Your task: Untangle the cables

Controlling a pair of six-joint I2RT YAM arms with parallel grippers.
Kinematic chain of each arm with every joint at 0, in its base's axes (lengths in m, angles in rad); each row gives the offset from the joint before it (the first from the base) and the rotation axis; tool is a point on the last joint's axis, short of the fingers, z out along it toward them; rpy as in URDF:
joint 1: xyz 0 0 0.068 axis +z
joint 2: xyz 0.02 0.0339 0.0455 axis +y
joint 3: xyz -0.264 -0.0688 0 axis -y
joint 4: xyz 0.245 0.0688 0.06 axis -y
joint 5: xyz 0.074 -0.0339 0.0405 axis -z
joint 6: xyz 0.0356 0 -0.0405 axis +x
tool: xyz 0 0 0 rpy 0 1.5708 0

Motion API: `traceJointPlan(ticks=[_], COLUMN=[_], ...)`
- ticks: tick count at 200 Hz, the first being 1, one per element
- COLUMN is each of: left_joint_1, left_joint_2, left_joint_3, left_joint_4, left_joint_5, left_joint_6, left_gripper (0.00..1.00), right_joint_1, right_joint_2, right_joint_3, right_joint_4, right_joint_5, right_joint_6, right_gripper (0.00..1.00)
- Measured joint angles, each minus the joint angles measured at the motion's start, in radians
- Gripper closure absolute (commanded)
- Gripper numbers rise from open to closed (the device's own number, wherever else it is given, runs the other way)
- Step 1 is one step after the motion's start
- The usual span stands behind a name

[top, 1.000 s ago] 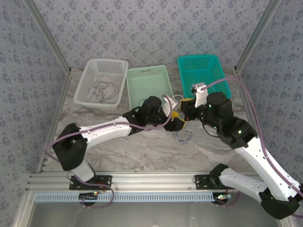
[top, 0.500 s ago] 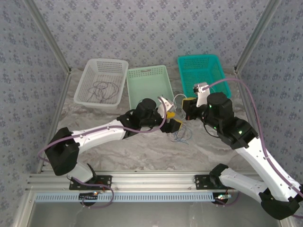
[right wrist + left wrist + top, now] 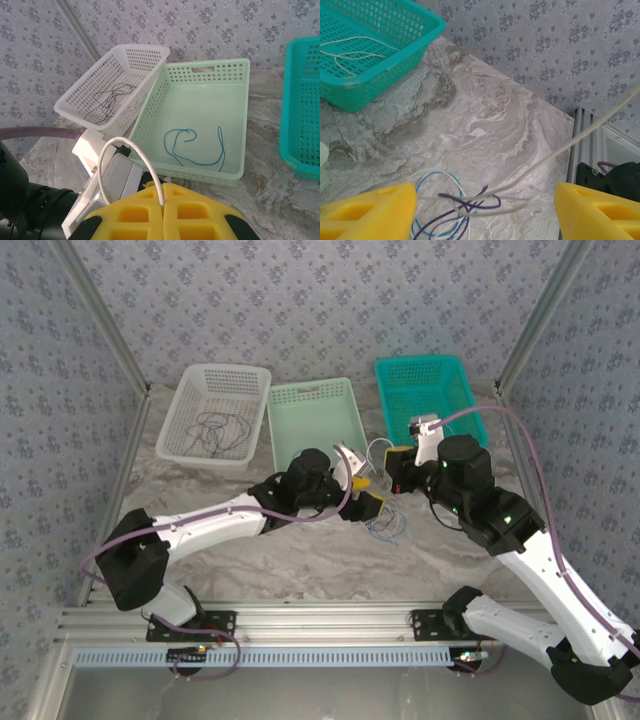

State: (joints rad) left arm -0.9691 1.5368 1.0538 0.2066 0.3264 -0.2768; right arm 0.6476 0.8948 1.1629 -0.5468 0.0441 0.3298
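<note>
A small tangle of cables [image 3: 385, 527] lies on the marble table between the two arms. In the left wrist view a dark purple cable [image 3: 470, 207], a blue cable [image 3: 432, 177] and a white cable [image 3: 560, 147] cross each other. My left gripper [image 3: 486, 200] is open just above that knot, one yellow finger on each side, holding nothing. The white cable rises to the upper right. My right gripper [image 3: 163, 192] is shut on the white cable [image 3: 107, 155], which arches up from between its pads. From above, the left gripper [image 3: 366, 492] is close beside the right gripper [image 3: 393, 468].
At the back stand a white basket [image 3: 215, 375] with a dark cable [image 3: 107, 100], a mint basket [image 3: 312, 390] with a blue cable [image 3: 195, 150], and a teal basket [image 3: 370, 80] holding a white cable [image 3: 350, 55]. Frame posts flank the table.
My left arm has drawn back a little toward the near left, its gripper shifting slightly over the tangle. The right arm has stayed still, holding the white cable.
</note>
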Motion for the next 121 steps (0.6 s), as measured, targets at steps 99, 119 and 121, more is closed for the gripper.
traceJointPlan(ticks=[99, 119, 121], left_joint_1=[-0.008, -0.008, -0.007], left_joint_2=[0.116, 0.142, 0.146], left_joint_3=[0.066, 0.071, 0.073], left_joint_4=[0.018, 0.021, 0.021], left_joint_5=[-0.099, -0.140, -0.142], left_joint_6=[-0.028, -0.043, -0.043], left_gripper=[0.47, 0.48, 0.48], right_joint_1=[0.007, 0.014, 0.016], right_joint_2=[0.000, 0.000, 0.000], right_joint_3=[-0.002, 0.013, 0.016], right_joint_4=[0.043, 0.042, 0.042], right_joint_5=[-0.032, -0.038, -0.038], right_joint_6=[0.041, 0.048, 0.048], right_gripper=[0.94, 0.94, 0.94])
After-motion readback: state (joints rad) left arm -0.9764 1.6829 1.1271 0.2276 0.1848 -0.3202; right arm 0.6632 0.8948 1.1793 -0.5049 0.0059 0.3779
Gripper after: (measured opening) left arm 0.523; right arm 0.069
